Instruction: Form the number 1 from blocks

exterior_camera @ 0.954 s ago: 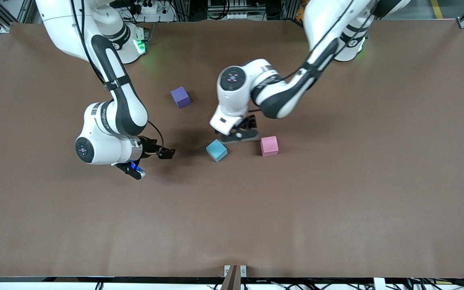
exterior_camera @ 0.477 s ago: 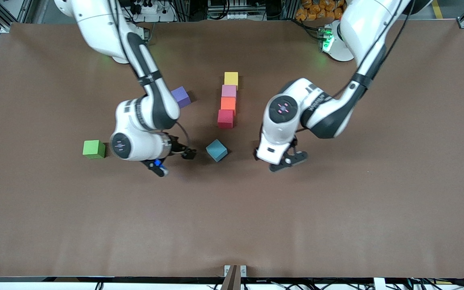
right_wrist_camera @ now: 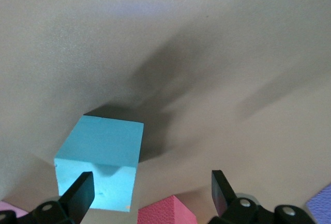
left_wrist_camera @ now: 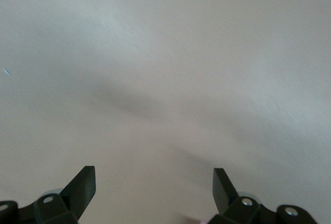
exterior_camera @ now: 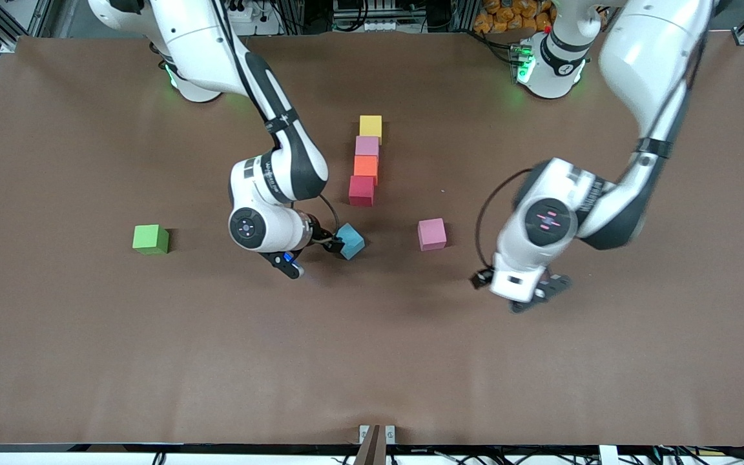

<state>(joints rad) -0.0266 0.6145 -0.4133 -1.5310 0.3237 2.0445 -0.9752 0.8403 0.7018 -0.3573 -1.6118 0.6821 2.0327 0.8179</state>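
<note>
A yellow block (exterior_camera: 371, 125), a light pink block (exterior_camera: 367, 146), an orange block (exterior_camera: 365, 166) and a crimson red block (exterior_camera: 361, 190) form a straight line mid-table. Nearer the camera, the light blue block (exterior_camera: 350, 241) sits turned at an angle. My right gripper (exterior_camera: 329, 241) is open right beside it. In the right wrist view the light blue block (right_wrist_camera: 101, 162) lies just ahead of one fingertip (right_wrist_camera: 81, 189), part of it within the right gripper's (right_wrist_camera: 152, 185) gap. A second light pink block (exterior_camera: 432, 234) stands alone. My left gripper (exterior_camera: 538, 292) (left_wrist_camera: 154, 180) is open over bare table.
The green block (exterior_camera: 150, 239) sits toward the right arm's end of the table. The right arm hides the purple block in the front view; only a purple corner (right_wrist_camera: 321, 203) shows in the right wrist view, with the crimson red block (right_wrist_camera: 166, 211) nearby.
My left arm swung away from the line toward its own end of the table, uncovering the lone pink block. My right gripper travelled from near the green block up to the light blue block.
</note>
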